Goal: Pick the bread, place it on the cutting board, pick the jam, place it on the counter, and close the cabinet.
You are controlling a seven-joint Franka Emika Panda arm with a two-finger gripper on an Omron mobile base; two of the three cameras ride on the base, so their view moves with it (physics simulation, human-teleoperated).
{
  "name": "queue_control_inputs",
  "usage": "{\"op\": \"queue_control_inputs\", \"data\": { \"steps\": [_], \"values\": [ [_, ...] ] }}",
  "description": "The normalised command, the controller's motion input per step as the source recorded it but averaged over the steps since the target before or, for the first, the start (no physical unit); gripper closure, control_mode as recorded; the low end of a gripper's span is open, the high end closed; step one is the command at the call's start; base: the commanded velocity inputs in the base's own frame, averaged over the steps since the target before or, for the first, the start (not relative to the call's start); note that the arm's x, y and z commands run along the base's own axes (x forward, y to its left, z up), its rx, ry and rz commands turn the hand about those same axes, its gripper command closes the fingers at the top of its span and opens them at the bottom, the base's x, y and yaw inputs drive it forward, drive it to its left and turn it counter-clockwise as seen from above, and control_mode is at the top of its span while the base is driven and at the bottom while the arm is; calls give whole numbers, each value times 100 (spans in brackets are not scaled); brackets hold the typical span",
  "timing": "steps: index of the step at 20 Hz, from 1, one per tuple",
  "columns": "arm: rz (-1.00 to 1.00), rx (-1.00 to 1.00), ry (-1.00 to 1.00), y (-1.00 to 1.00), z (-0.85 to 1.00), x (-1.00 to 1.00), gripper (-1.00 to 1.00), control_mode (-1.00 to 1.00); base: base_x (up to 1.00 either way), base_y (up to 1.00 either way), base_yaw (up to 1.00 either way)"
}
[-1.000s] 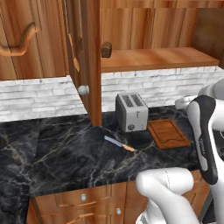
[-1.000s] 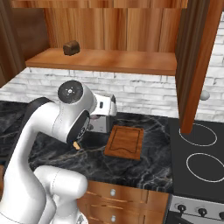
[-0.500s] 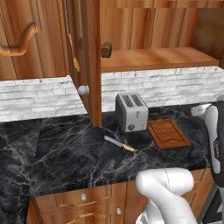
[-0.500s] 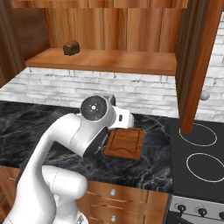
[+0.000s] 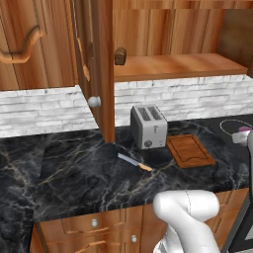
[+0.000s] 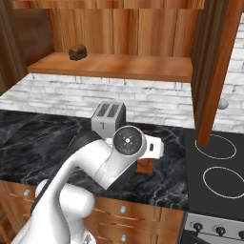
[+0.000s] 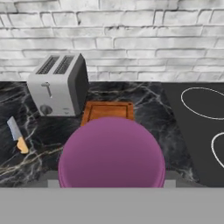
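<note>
The jam (image 7: 112,153) sits right in front of the hand camera, its purple lid wide in the hand view, with my gripper (image 7: 112,180) shut on it above the counter (image 7: 153,114). In the left base view the jam (image 5: 243,130) peeks in at the right edge. The cutting board (image 7: 108,111) lies bare beyond the jar, right of the toaster; it also shows in the left base view (image 5: 190,150). The bread (image 5: 120,56) rests on the shelf of the cabinet (image 5: 96,64), whose doors stand open. From the right the bread (image 6: 77,52) is at the shelf's left end.
A silver toaster (image 5: 147,125) stands against the brick wall, with a knife (image 5: 134,162) lying in front of it. The black stove top (image 6: 217,167) lies to the right. Wooden drawers (image 5: 94,225) run below the counter edge. The right cabinet door (image 6: 214,62) juts out over the stove.
My arm has swung to the right, carrying the jam from in front of the toaster toward the stove side. Bread, board and doors have stayed put.
</note>
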Motion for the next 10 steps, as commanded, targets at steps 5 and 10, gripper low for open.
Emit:
{"op": "queue_control_inputs", "data": {
  "steps": [5, 10],
  "values": [
    [0, 0, 0, -39, -44, -8, 100, -100, 0, 0, 0],
    [0, 0, 0, -30, -46, 0, 100, -100, 0, 0, 0]
  ]
}}
